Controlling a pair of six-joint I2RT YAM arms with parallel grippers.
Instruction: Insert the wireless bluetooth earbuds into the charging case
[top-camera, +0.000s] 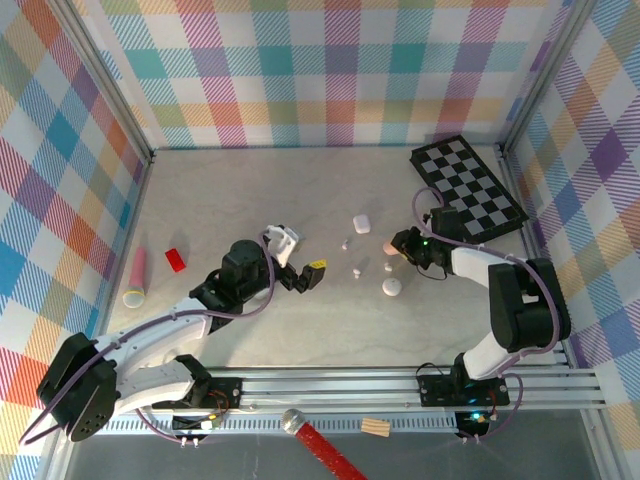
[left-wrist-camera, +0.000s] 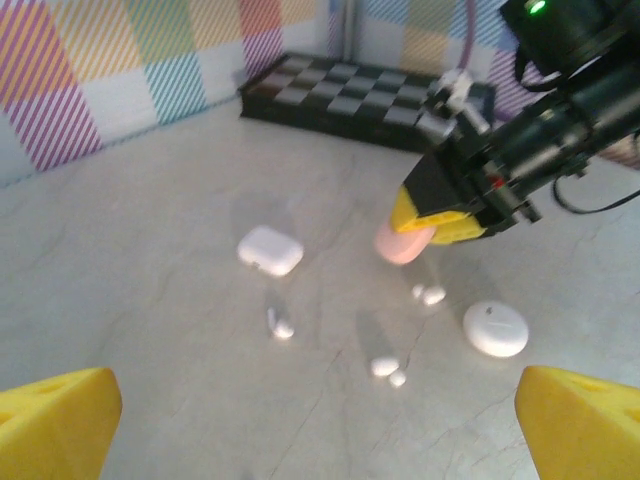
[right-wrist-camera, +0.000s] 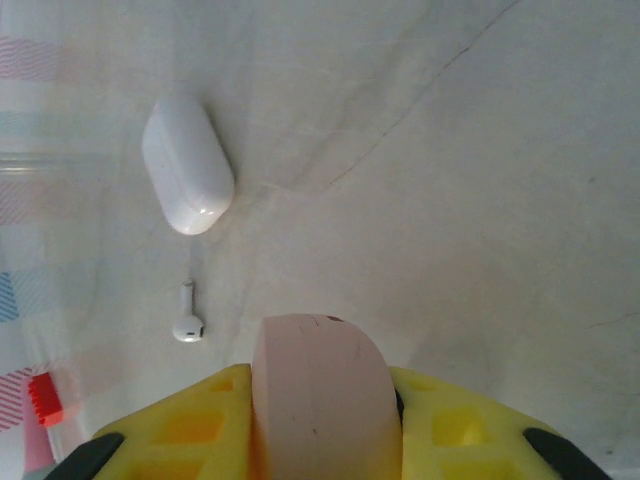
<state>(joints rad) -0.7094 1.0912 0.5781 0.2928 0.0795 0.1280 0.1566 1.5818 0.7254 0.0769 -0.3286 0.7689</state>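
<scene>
My right gripper (top-camera: 403, 246) is shut on a pale pink charging case (top-camera: 390, 247), held just above the table; in the right wrist view the pink case (right-wrist-camera: 320, 355) sits between the yellow fingers (right-wrist-camera: 200, 425). My left gripper (left-wrist-camera: 320, 430) stands wide open and holds nothing, high over the table left of the earbuds. Three small white earbuds lie loose: one (left-wrist-camera: 281, 326) below a closed white oblong case (left-wrist-camera: 270, 250), one (left-wrist-camera: 386, 367) in the middle, one (left-wrist-camera: 432, 294) under the pink case. A round white case (left-wrist-camera: 495, 328) lies to the right.
A black and white chessboard (top-camera: 468, 188) lies at the back right. A red block (top-camera: 176, 260) and a pink and white stick (top-camera: 137, 277) lie at the left. A red-handled tool (top-camera: 320, 445) and a wooden piece (top-camera: 377, 427) lie beyond the near rail.
</scene>
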